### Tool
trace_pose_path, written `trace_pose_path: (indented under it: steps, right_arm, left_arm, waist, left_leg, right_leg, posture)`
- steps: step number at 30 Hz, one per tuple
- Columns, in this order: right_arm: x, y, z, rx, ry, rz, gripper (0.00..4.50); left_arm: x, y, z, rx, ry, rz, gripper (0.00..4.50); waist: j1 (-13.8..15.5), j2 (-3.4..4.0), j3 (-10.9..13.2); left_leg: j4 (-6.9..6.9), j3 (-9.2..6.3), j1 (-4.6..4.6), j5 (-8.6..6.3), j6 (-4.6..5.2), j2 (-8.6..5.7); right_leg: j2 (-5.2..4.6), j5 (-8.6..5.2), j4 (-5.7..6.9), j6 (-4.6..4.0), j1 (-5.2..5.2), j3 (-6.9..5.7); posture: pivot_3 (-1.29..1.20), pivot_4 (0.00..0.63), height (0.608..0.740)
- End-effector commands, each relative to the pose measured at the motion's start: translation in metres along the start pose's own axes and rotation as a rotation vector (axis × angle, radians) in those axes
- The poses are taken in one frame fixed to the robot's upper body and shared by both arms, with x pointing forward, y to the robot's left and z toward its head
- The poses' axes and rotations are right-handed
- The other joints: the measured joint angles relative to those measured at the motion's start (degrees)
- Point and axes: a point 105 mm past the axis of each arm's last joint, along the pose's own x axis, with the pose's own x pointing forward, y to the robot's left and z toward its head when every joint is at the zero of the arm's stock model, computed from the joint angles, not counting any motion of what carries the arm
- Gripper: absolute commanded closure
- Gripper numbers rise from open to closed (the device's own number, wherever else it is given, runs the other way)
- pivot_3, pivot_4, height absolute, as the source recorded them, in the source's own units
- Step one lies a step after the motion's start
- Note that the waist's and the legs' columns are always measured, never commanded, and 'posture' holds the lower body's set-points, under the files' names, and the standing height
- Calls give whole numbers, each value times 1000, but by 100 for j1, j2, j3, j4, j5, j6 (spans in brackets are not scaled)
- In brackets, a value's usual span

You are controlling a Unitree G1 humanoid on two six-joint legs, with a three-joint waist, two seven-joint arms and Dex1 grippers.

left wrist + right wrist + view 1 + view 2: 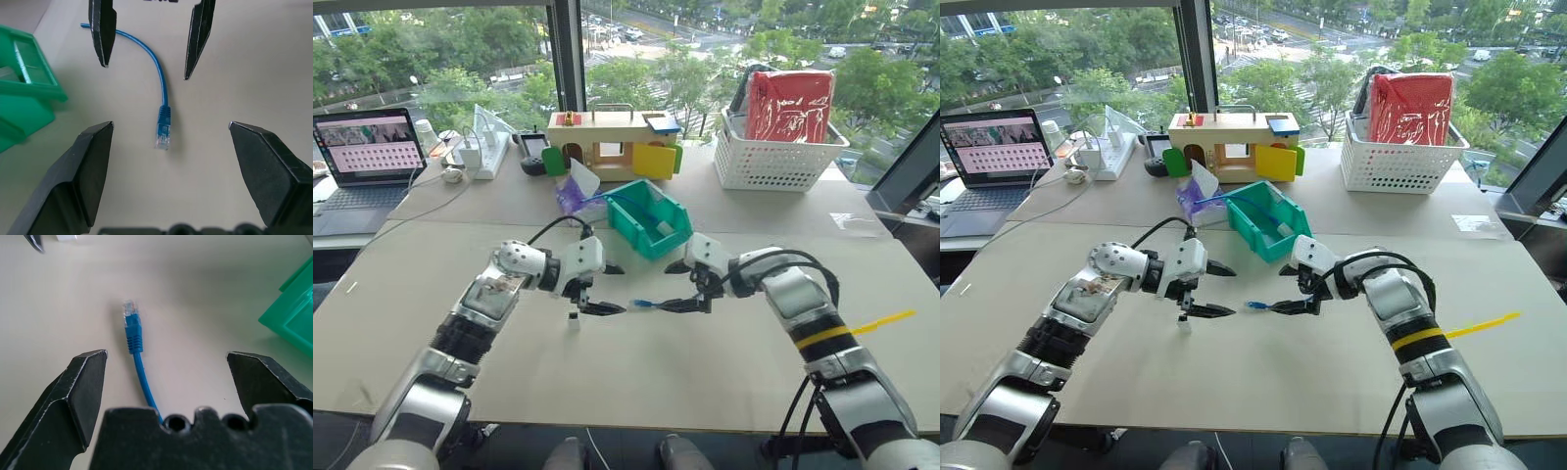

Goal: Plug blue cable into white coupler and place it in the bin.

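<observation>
Leftmost, the tiny boxy white coupler point(573, 318) stands on the matte table point(636, 372) beneath the spread-fingered left gripper point(597, 289). Between the grippers lies the thin glossy blue cable point(163, 105), its clear plug free. The right gripper point(682, 286) is released too. Ideally the plug is pinched just behind its boot.

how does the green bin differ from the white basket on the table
The bin is teal-green with solid walls and a cut-down sloped front; the white basket has lattice walls and an even rim. The bin looks smaller and sits mid-table, close behind the grippers; the basket stands further back, towards the right near the window. The basket holds a red bag; something small and pale lies in the bin. Both are open-topped plastic containers standing upright on the table.
</observation>
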Motion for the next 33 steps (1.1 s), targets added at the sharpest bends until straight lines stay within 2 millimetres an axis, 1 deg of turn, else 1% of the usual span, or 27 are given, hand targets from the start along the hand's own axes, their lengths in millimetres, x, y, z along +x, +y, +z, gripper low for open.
trace_pose_path:
  steps: [1,3,6,9,11,14,17,18,19,22,26,27,28,30,32,33]
  right_arm:
    - [-20,8,15,1,-35,-40,9]
    - [-28,9,19,22,-51,-83,9]
    - [-33,12,21,45,-57,-113,9]
    - [-36,16,21,84,-72,-137,9]
    - [-38,21,16,102,-63,-150,9]
    - [-39,24,14,114,-55,-164,9]
    - [-42,24,13,86,-30,-180,9]
    - [-42,24,13,85,-30,-183,0]
    - [-43,24,14,86,-31,-184,0]
    - [-45,23,15,77,-24,-190,0]
    - [-48,25,19,65,-20,-196,0]
    - [-48,25,20,69,-22,-198,0]
    - [-49,26,22,84,-29,-203,0]
    - [-51,30,24,137,-56,-215,0]
    - [-53,39,27,264,-133,-221,0]
    - [-53,42,28,313,-160,-221,0]
  left_arm:
    - [7,8,2,41,29,-9,443]
    - [15,10,-12,51,109,-10,443]
    - [25,9,-24,57,168,-31,443]
    - [35,9,-28,29,182,-44,443]
    - [40,8,-27,38,184,-58,443]
    - [42,6,-28,61,201,-84,443]
    - [42,3,-33,8,217,-104,443]
    - [42,2,-36,-10,229,-108,964]
    - [42,2,-38,-19,238,-109,1168]
    - [44,3,-43,-47,256,-99,2242]
    - [53,10,-32,-81,200,-52,3642]
    - [54,11,-30,-78,193,-46,4109]
    - [56,12,-26,-80,176,-34,4403]
    - [60,14,-13,-95,118,-17,4465]
    - [63,12,3,-109,46,-14,4465]
    - [64,11,9,-112,25,-13,4465]
  waist:
    - [0,0,0]
    - [-3,0,0]
    - [-15,0,0]
    - [3,-1,0]
    - [37,-1,0]
    - [44,-1,0]
    - [37,-1,0]
    - [33,-1,0]
    - [31,-1,0]
    - [37,-1,0]
    - [67,-1,0]
    - [68,-1,0]
    - [69,-1,0]
    - [84,-1,0]
    - [103,-2,1]
    - [114,-2,1]
  left_leg:
    - [1,0,0,0,0,-1]
    - [1,0,0,0,0,-1]
    - [1,0,2,0,0,-2]
    - [1,-3,-1,0,0,-3]
    - [2,-4,-3,0,0,-5]
    - [3,-5,-5,0,0,-8]
    - [3,-5,-3,0,0,-8]
    - [3,-5,-2,0,0,-7]
    - [3,-5,-2,0,0,-7]
    - [3,-7,1,0,0,-8]
    - [9,-8,2,1,1,-9]
    - [10,-8,3,1,1,-9]
    - [10,-8,2,1,1,-8]
    - [10,-9,1,1,1,-8]
    - [10,-12,-4,1,1,-9]
    - [10,-14,-9,1,1,-8]
  right_leg:
    - [0,0,0,1,0,0]
    - [0,-1,0,2,1,0]
    - [0,-2,0,3,0,2]
    - [1,-2,-1,4,0,0]
    - [0,-2,-3,4,2,-1]
    - [-3,-9,-5,17,3,1]
    - [-3,-12,-4,22,4,1]
    - [-3,-14,-3,25,4,0]
    - [-3,-14,-3,26,4,0]
    - [-3,-16,-3,29,9,-1]
    - [-3,-22,-4,46,14,0]
    - [-3,-22,-4,48,14,1]
    - [-3,-22,-4,49,14,0]
    - [-3,-22,-3,49,12,1]
    - [-3,-22,-3,48,9,0]
    - [-2,-22,-5,48,7,-1]
  posture:
    - [0,150,739]
    - [0,150,739]
    - [0,150,739]
    - [0,150,739]
    - [0,150,739]
    - [0,150,739]
    - [0,150,739]
    - [0,150,739]
    - [0,150,739]
    - [0,150,739]
    - [0,150,739]
    - [0,150,739]
    - [0,150,739]
    - [0,150,739]
    - [0,150,739]
    - [0,150,739]
